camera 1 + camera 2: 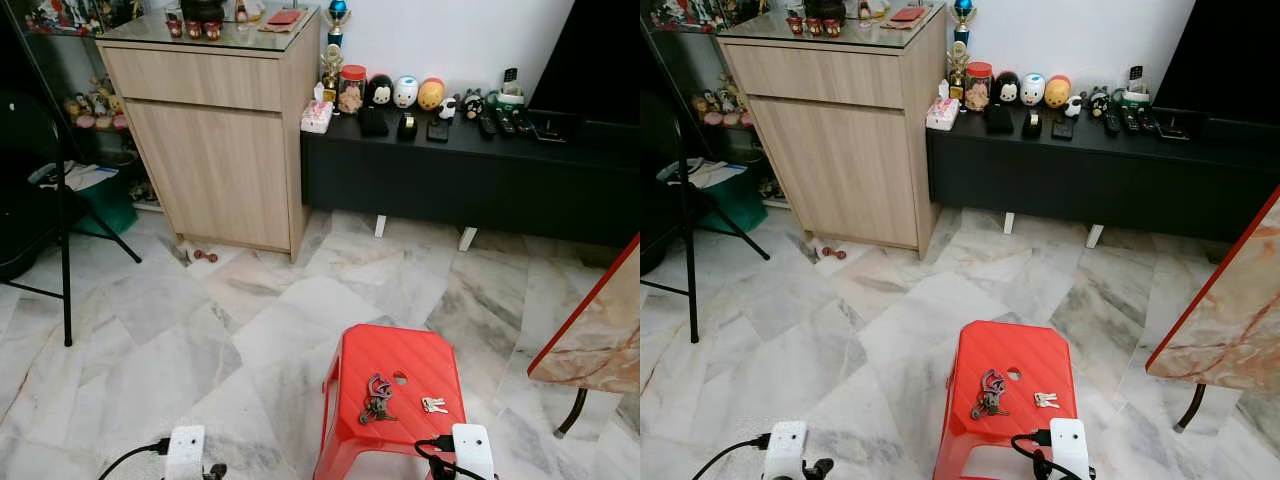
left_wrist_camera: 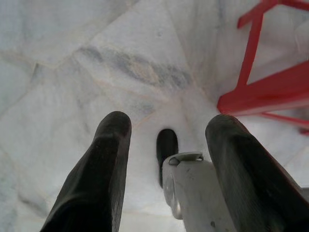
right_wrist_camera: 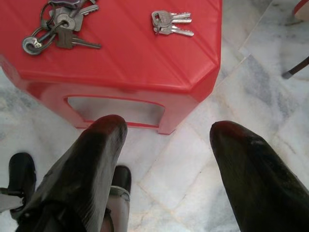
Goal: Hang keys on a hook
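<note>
Standing over the stool (image 1: 400,385), the robot is judging its pick-up not yet begun. The right claw (image 3: 164,145) is hanging wide and empty beyond the stool's near edge; the left claw (image 2: 166,145), also wide, is idling over floor. Next it is needing to reach the keys (image 1: 377,399), a dark ringed bunch lying mid-top, beside a small silver set (image 1: 434,405).

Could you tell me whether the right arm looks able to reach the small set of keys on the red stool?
Probably yes: the small keys lie uncovered on the red stool, with the open right end effector just short of them.
</note>
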`<state>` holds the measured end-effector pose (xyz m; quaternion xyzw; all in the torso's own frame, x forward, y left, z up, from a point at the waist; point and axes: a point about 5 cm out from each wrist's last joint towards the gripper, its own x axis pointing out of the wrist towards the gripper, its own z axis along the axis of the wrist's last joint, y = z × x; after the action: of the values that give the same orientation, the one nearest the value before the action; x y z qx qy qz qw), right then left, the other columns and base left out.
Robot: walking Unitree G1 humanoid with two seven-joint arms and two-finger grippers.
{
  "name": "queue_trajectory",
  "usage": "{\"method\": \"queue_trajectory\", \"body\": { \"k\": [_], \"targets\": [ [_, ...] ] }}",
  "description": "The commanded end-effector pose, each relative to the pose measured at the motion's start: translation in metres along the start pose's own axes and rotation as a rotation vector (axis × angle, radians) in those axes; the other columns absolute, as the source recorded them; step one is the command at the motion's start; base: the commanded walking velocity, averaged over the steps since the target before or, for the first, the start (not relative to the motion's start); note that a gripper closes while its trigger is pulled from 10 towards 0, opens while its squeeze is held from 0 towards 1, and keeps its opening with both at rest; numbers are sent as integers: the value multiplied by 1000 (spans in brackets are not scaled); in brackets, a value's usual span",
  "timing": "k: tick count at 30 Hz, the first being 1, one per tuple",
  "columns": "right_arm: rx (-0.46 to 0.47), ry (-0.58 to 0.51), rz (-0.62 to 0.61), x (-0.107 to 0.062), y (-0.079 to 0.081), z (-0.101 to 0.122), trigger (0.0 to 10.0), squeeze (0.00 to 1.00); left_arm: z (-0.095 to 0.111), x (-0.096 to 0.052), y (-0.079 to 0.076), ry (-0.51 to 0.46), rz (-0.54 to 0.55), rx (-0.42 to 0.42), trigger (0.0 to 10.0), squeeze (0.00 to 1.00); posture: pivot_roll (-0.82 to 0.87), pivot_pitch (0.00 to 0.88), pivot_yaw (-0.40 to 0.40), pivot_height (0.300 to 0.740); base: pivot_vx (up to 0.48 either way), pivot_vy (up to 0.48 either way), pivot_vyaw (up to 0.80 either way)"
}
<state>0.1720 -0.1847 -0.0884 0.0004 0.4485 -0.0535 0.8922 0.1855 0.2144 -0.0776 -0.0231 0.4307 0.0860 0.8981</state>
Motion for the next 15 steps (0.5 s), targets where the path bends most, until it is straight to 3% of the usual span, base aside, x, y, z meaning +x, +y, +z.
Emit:
{"method": "queue_trajectory", "body": {
  "k": [1, 6, 15],
  "targets": [
    [19, 28, 15, 0, 1, -3, 10000, 0, 7, 1, 2, -41, 6, -59, 10000, 0, 58, 0, -53, 740, 0, 0, 0],
    [0, 42, 18, 0, 1, -3, 10000, 0, 19, 2, 3, -90, 7, -140, 10000, 0, 59, 0, -56, 740, 0, 0, 0],
    [9, 33, 23, 0, 1, -2, 10000, 0, 37, 4, -8, -146, -79, -46, 10000, 0, 56, 0, -57, 740, 0, 0, 0]
  ]
}}
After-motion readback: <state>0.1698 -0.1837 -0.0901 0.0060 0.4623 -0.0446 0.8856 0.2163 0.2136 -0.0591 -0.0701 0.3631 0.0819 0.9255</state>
